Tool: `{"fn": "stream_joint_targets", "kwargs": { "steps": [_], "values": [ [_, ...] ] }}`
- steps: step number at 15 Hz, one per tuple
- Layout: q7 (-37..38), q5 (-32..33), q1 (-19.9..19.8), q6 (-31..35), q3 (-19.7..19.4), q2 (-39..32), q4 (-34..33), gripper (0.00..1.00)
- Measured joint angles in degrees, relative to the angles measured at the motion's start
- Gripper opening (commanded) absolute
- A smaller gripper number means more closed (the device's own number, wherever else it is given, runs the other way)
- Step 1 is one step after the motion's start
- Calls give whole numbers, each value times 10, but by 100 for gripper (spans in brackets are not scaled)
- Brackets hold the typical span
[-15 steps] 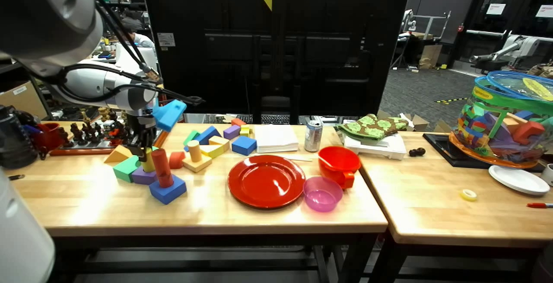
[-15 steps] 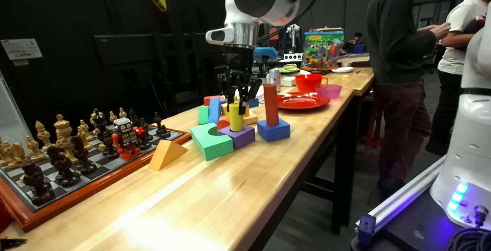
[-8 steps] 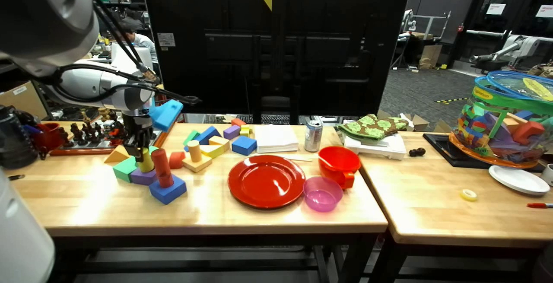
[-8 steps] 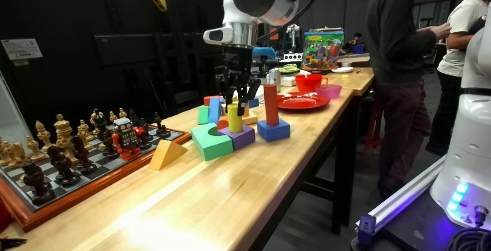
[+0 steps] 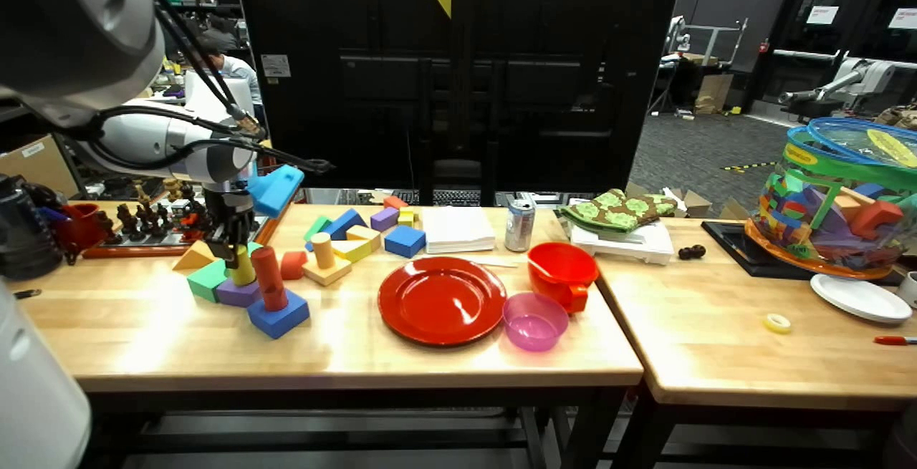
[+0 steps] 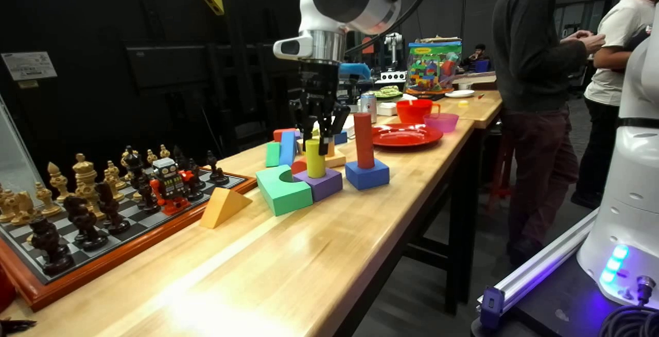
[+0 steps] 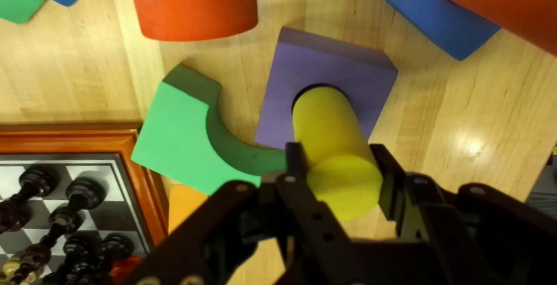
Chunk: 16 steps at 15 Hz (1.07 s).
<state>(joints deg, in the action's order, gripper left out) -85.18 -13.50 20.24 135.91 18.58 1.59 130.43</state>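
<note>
My gripper (image 7: 337, 151) is shut on the upper part of a yellow cylinder (image 7: 330, 124), one finger on each side. The cylinder stands on end, leaning slightly, with its lower end at the round hole of a purple block (image 7: 278, 102); how deep it sits is hidden. Both also show in an exterior view, the cylinder (image 6: 316, 163) above the purple block (image 6: 329, 185). A green block with a curved cut-out (image 7: 172, 132) lies beside the purple block. On the other side, a red cylinder (image 6: 363, 141) stands upright on a blue block (image 6: 368, 176).
An orange wedge (image 6: 224, 207) and a chessboard with pieces (image 6: 170, 224) lie near the green block. Several loose blocks, a red plate (image 5: 442, 302), a pink bowl (image 5: 534, 322), a red cup (image 5: 562, 272) and a can (image 5: 520, 225) stand farther along the table. A black screen (image 5: 458, 97) stands behind.
Between one second and half a second ago, my gripper shifted slightly toward the chessboard side, and the top of the yellow cylinder moved with it. Since then both have stayed still.
</note>
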Motion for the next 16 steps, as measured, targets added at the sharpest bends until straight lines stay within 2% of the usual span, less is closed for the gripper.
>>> {"fn": "stream_joint_targets", "kwargs": {
  "steps": [16],
  "values": [
    [0, 0, -5, 0, -2, -1, -2, 16]
  ]
}}
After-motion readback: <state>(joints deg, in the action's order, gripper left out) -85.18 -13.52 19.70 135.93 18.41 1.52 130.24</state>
